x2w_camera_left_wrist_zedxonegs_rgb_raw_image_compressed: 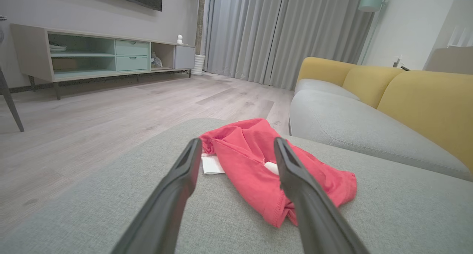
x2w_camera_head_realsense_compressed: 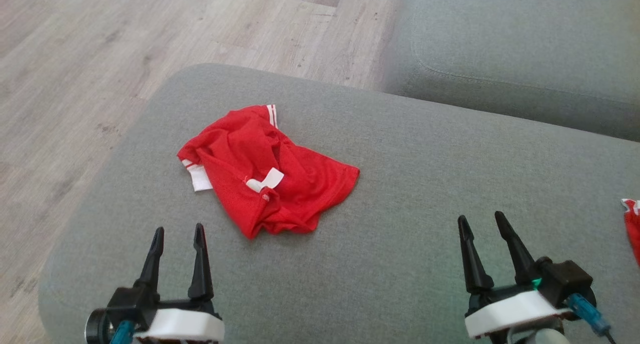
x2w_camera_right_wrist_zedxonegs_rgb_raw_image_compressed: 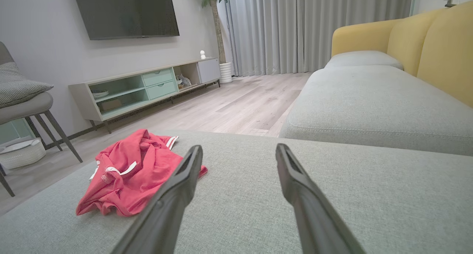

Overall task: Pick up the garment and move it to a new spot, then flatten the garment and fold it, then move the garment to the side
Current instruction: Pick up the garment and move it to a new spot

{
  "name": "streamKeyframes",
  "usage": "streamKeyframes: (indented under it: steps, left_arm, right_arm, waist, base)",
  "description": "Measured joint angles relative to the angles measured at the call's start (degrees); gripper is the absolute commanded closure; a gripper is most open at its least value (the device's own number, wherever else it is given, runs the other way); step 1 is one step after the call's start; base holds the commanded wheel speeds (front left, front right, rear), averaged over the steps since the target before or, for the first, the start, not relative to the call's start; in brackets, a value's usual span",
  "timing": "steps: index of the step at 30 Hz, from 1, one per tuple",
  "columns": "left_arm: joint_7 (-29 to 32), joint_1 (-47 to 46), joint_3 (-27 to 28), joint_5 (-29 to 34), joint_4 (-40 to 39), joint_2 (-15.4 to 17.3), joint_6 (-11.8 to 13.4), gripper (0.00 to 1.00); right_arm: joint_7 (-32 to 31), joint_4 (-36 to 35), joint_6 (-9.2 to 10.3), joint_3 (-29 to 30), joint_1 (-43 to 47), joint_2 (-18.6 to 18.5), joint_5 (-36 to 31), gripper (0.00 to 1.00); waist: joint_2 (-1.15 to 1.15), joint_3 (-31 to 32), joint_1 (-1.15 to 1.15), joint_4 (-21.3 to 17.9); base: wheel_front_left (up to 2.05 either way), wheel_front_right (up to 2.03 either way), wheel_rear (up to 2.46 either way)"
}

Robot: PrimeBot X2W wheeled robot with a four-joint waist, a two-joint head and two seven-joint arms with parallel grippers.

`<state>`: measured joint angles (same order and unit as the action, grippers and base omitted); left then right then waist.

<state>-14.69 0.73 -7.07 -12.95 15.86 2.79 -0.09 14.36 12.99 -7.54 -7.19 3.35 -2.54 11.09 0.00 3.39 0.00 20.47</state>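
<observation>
Lying crumpled on grey fabric cushion (x2w_camera_head_realsense_compressed: 425, 194): red mesh garment (x2w_camera_head_realsense_compressed: 300, 179), white trim. Judged light, limp; pinch nearest raised fold. Spread wide, empty: left gripper (x2w_camera_head_realsense_compressed: 179, 229), right gripper (x2w_camera_head_realsense_compressed: 481, 217).

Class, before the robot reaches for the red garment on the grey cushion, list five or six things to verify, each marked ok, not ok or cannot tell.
1. Left pincer open and empty: ok.
2. Right pincer open and empty: ok.
3. Red garment unobstructed: ok.
4. Garment flat: not ok, crumpled.
5. Bare grey cushion beside it for a new spot: ok.
6. What the red cloth at far right is: cannot tell.
</observation>
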Motion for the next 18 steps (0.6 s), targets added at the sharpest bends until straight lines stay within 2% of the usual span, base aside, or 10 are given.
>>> streamKeyframes:
  steps: [7, 10, 13, 18]
  left_arm:
    - [0.0, -0.3, 0.1, 1.1, 0.5, 0.0, -0.5, 0.00]
    - [0.0, -1.5, 0.2, 2.1, 2.0, 0.2, -1.7, 0.00]
    - [0.1, -5.5, -0.3, 3.0, 6.0, 1.3, -3.0, 0.00]
    - [4.4, -16.8, -2.8, 4.7, 12.2, 3.7, -5.1, 0.00]
  right_arm:
    - [0.0, 0.0, 0.00, 0.0, 0.1, 0.0, 0.0, 0.00]
    - [0.0, -0.2, 0.00, 0.2, 0.1, 0.0, 0.0, 0.00]
    - [0.0, -0.5, 0.01, 0.6, -0.2, 0.0, -0.5, 0.00]
    - [0.0, -1.0, 0.00, 1.8, -1.2, 0.0, -1.6, 0.00]
  waist:
    - [0.00, -0.8, 0.00, -0.6]
    - [0.00, -1.7, 0.00, -1.6]
    - [0.00, -3.4, 0.00, -2.6]
    - [0.00, -7.2, 0.02, -4.4]
  base:
    - [0.00, 0.00, 0.00]
    - [0.00, 0.00, 0.00]
    - [0.00, 0.00, 0.00]
    - [0.00, 0.00, 0.00]
